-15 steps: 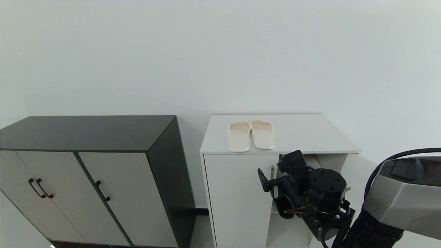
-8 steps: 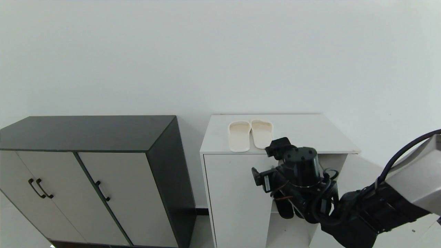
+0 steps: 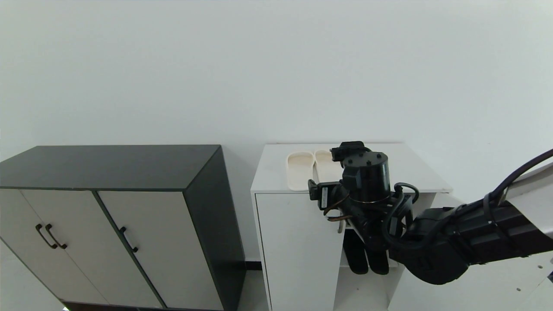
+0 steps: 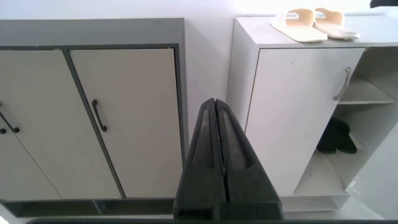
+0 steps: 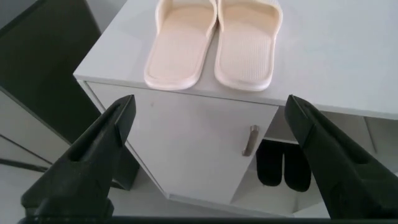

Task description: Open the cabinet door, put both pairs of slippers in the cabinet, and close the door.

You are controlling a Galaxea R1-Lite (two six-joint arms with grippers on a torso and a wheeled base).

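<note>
**Lifting the cream pair off the white cabinet's top**

Hovering with the right gripper (image 5: 209, 106) spread wide and empty, just above the front edge of the white cabinet (image 5: 348, 56), pointed nearly level toward the cream slippers (image 5: 242, 46). Wide enough, by the look of it, to span just one at a time. Worth holding that spread until the fingers (image 5: 93, 162) straddle the pair.

Lying side by side and touching, left of middle on the cabinet's top, heel ends toward its front edge. Come down over those heel ends one at a time, one finger either side of the slipper, then squeeze to lift it. Probably soft and springy, so close slowly but firmly, watching for either one squirming out.

Next, lift clear of the top, back off past the front edge, and lower into the cabinet's open right half. Already in there: black slippers (image 5: 285, 168), low down, beneath a shelf (image 4: 364, 99). Set the cream pair on that shelf or beside the black ones, not on top of them. Mind the handle (image 5: 250, 140) on the cabinet's shut left door (image 3: 298, 246), just beside the opening and easy to snag on the way down.

Left gripper (image 4: 215, 109) clenched on nothing, held well out in front of the cabinet. Best left parked until door-closing time. Dark cabinet (image 3: 108, 166) just to the white cabinet's left: no part in this.
</note>
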